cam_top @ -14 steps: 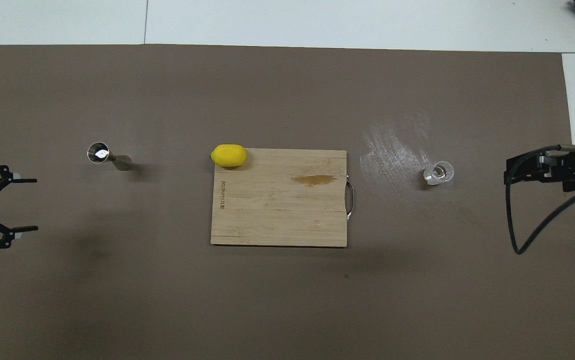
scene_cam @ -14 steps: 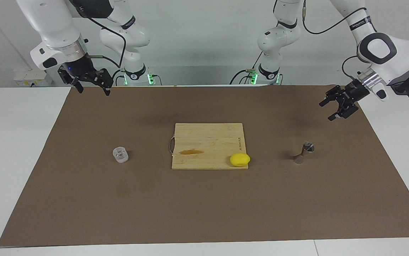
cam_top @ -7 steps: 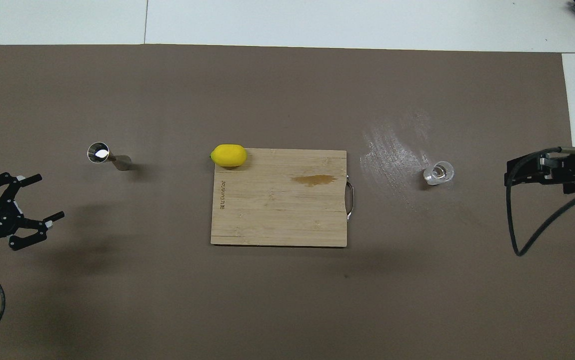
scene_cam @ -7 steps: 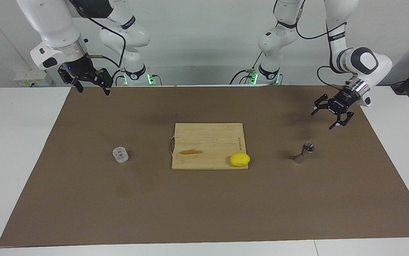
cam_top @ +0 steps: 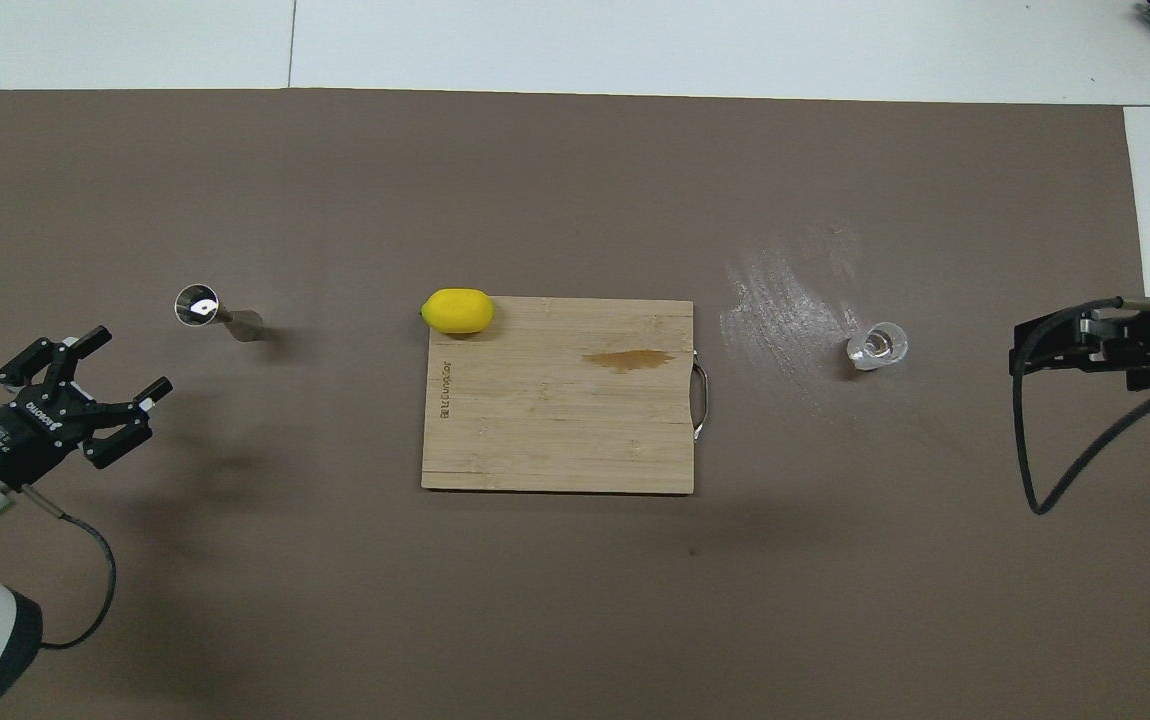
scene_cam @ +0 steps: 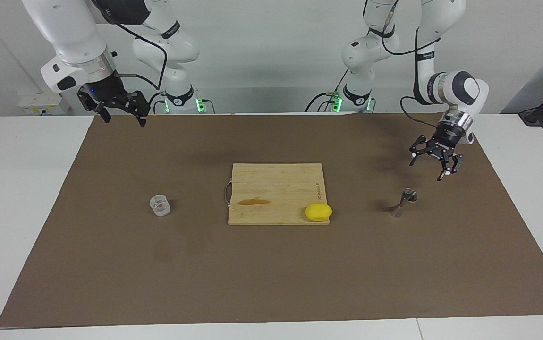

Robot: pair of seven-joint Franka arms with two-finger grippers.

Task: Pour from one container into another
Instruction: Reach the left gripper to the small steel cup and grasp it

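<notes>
Closing in on the jigger (scene_cam: 404, 202): the left hand (scene_cam: 433, 163) has swung in from the left arm's end of the surface (scene_cam: 271, 283) and tipped downward since a second ago. It hangs over bare mat, fingers spread wide, holding nothing. The jigger stands upright on the mat just below and ahead of its fingertips, not touching.

The right hand (scene_cam: 120, 112) hasn't shifted, waiting over the mat's edge by its own base, fingers apart and empty. The clear cup (scene_cam: 160, 205) sits upright on the mat well below and forward of it, untouched.

A cutting board (scene_cam: 276, 193) lies between the two containers, with a lemon (scene_cam: 318, 212) on its corner toward the jigger.

My read: approach phase only, nothing grasped, no pour started. The left arm looks set to secure or reposition the jigger; the cup must still be picked up and carried over.
</notes>
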